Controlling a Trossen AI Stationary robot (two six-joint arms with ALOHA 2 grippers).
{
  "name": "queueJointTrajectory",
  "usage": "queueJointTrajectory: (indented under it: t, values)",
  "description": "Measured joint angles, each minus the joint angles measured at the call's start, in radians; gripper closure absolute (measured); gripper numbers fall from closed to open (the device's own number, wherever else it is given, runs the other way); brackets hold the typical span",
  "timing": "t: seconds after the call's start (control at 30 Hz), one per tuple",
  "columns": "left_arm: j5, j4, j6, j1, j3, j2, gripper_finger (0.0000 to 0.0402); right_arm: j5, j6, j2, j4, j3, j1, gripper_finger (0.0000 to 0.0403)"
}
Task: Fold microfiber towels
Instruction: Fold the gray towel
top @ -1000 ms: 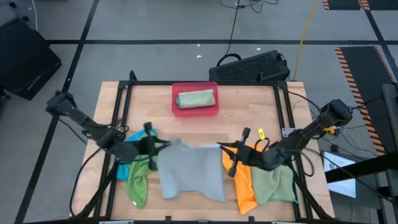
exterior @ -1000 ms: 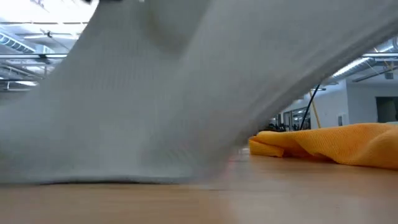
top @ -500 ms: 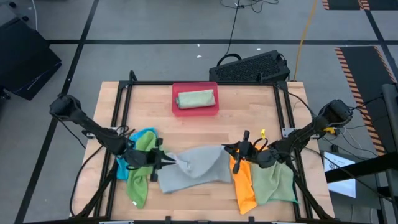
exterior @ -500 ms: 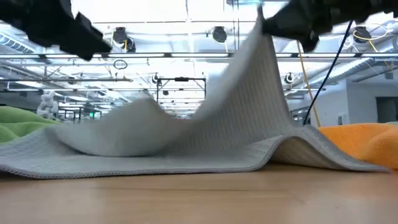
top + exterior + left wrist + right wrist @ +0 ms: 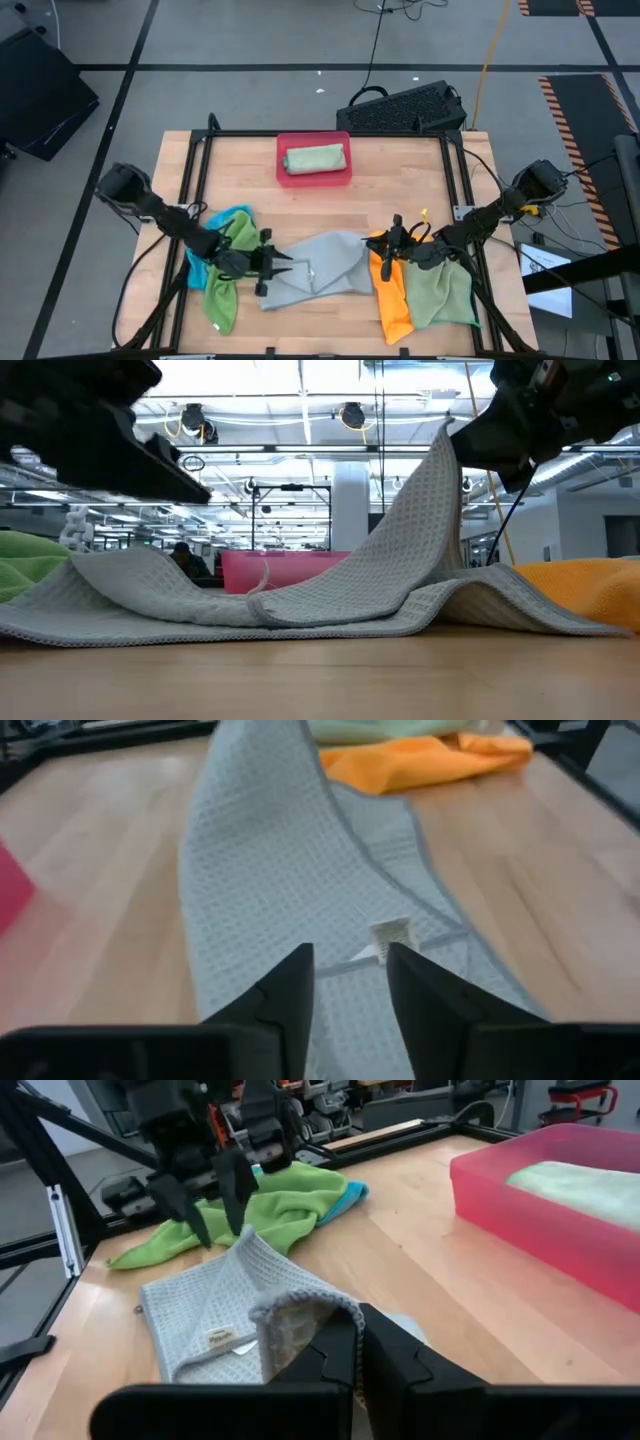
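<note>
From above, the grey towel [image 5: 318, 272] lies crumpled at the middle of the tabletop [image 5: 400, 190], between a blue-and-green heap [image 5: 226, 262] and an orange and green pile [image 5: 420, 292]. The left claw [image 5: 285, 272] sits at its left edge; the left wrist view shows those fingers [image 5: 285, 995] apart over the weave, holding nothing. The right claw [image 5: 388, 247] is clamped on the towel's right corner, which the low view shows lifted into a peak. A pink tray [image 5: 314, 180] at the far edge holds a folded green towel [image 5: 315, 158].
</note>
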Motion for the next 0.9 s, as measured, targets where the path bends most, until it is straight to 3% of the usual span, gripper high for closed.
queueJointTrajectory:
  t: [0.13,0.4,0.57,0.7,0.9]
  values:
    - [0.007,0.029,0.008,0.028,0.035,0.104,0.0248,0.003,-0.003,0.000,-0.001,0.000,-0.001,0.0399]
    - [0.134,-0.152,0.029,0.126,0.197,0.234,0.0245,0.003,-0.012,0.000,-0.001,0.000,-0.001,0.0399]
    - [0.244,-0.275,0.067,0.190,0.240,0.255,0.0245,0.003,-0.012,0.000,0.000,0.000,-0.001,0.0399]
    - [0.285,-0.294,0.073,0.242,0.240,0.255,0.0245,0.003,-0.015,0.000,0.000,0.000,-0.001,0.0399]
    - [0.438,-0.282,0.107,0.301,0.240,0.255,0.0245,0.003,-0.015,0.000,0.000,0.000,-0.001,0.0399]
